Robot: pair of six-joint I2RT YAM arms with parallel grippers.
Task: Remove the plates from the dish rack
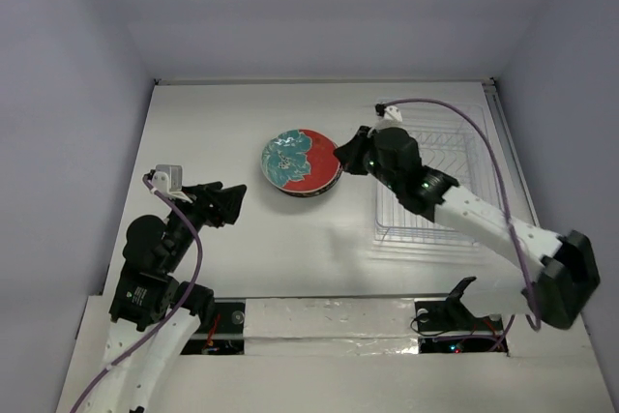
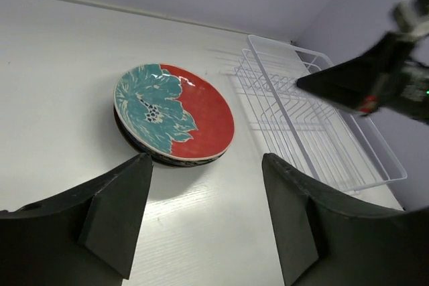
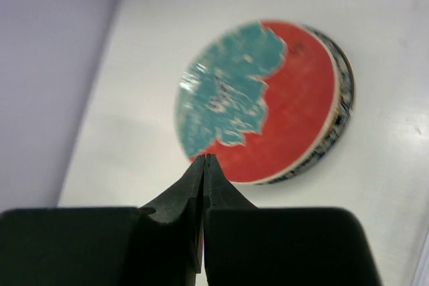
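A stack of plates lies flat on the table, topped by the red-and-teal floral plate; it also shows in the left wrist view and in the right wrist view. Only dark and patterned rims of the plates beneath show. The white wire dish rack stands to the right with no plates in its slots; it also shows in the left wrist view. My right gripper is shut and empty, at the stack's right edge, its tips over the top plate. My left gripper is open and empty, left of the stack.
The table is white, with walls at the back and both sides. The right arm reaches over the rack's left part. A purple cable arcs above the rack.
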